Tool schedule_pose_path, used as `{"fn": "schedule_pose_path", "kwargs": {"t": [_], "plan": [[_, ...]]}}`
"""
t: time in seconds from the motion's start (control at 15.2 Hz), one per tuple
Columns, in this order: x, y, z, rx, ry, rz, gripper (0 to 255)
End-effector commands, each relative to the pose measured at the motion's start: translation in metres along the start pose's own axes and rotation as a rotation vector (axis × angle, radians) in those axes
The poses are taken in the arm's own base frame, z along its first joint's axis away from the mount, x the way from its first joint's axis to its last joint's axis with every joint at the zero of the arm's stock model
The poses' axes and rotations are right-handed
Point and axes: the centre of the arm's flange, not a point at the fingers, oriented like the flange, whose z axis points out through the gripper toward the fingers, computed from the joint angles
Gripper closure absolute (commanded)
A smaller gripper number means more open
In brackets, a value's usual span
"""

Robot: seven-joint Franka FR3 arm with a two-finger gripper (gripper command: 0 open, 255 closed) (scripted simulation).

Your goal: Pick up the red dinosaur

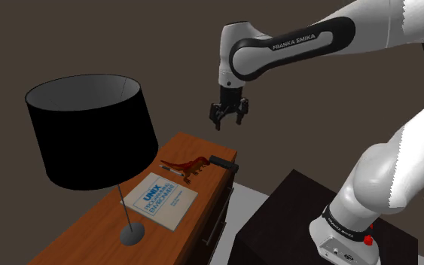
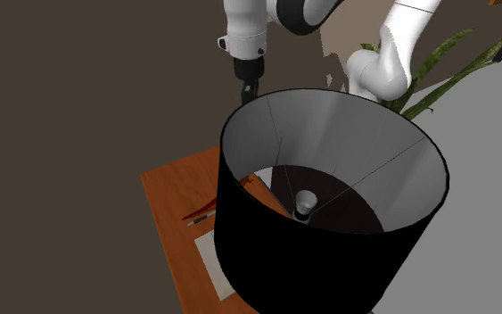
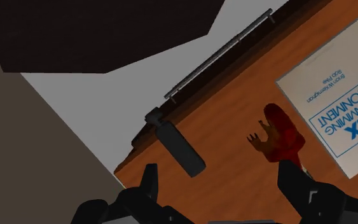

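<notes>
A small red dinosaur (image 1: 186, 167) lies on the wooden dresser top (image 1: 82, 226), between a white book (image 1: 160, 200) and the dresser's far end. My black gripper (image 1: 228, 115) hangs open in the air above and beyond that end, well clear of the toy. In the wrist view the dinosaur (image 3: 280, 135) lies ahead of the right finger (image 3: 296, 179), beside the book (image 3: 336, 95); the two fingers stand wide apart with nothing between them. In the second exterior view the lampshade (image 2: 329, 205) hides most of the toy; its thin red tail (image 2: 199, 211) sticks out.
A tall lamp with a black shade (image 1: 91, 128) and grey round base (image 1: 132, 236) stands on the dresser near the book. A dark cylinder (image 1: 222, 162) lies at the dresser's end, close to the dinosaur. My dark stand (image 1: 308, 226) is beside the dresser. A brown wall stands behind.
</notes>
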Motion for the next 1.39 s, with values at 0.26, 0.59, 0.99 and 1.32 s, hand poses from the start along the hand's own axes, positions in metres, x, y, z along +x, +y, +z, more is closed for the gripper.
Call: {"fn": "schedule_pose_path", "kwargs": {"t": [0.26,0.59,0.99,1.32], "plan": [[0.033,-0.053,0.054,-0.006,-0.077,0.054,0],[0.06,-0.096,0.103,-0.011,-0.14,0.098,0],[0.088,-0.142,0.162,-0.017,-0.213,0.148,0],[0.09,-0.143,0.188,-0.017,-0.213,0.148,0]]}}
